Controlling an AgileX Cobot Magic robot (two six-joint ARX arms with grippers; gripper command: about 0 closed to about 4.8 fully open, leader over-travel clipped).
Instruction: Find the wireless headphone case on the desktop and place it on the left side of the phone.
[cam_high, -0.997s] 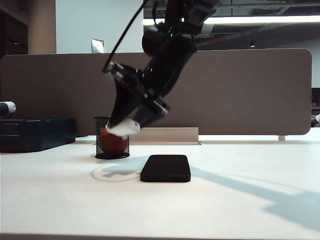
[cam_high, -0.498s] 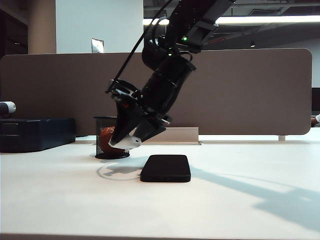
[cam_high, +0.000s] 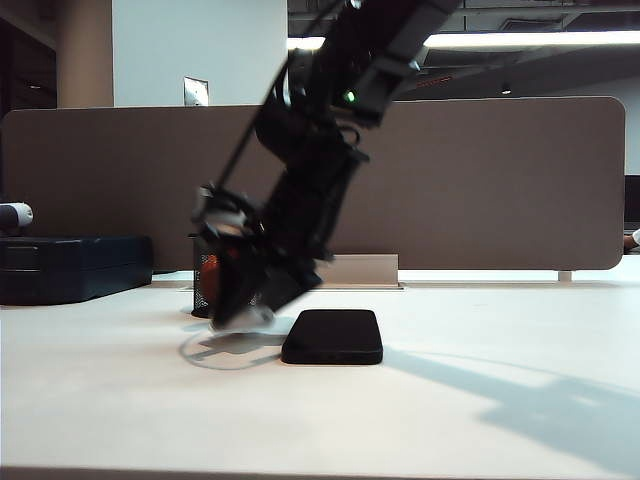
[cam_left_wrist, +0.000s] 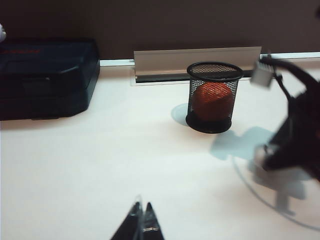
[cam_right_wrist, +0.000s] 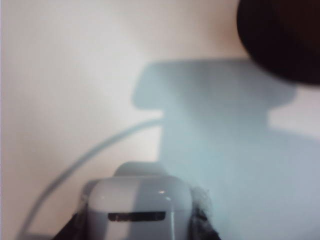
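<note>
We are lowering the case (cam_right_wrist: 140, 208) — clamped in our right gripper (cam_high: 243, 318) — almost onto the desktop (cam_high: 120, 400) left of the phone (cam_high: 332, 336); release looks near; our left gripper (cam_left_wrist: 142, 226), pinched closed, is idling.

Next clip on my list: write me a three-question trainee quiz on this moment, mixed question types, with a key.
1. True or false: the right gripper is shut on the wireless headphone case.
2. Multiple choice: in the exterior view, the case is on which side of the phone? A) left B) right C) on top of it
3. Short answer: what sits inside the black mesh cup, and what state is the left gripper in?

Key
1. True; the right wrist view shows the white case clamped between the fingers, low over the desktop.
2. A.
3. An orange ball; the left gripper is shut and empty, away from the action.
</note>
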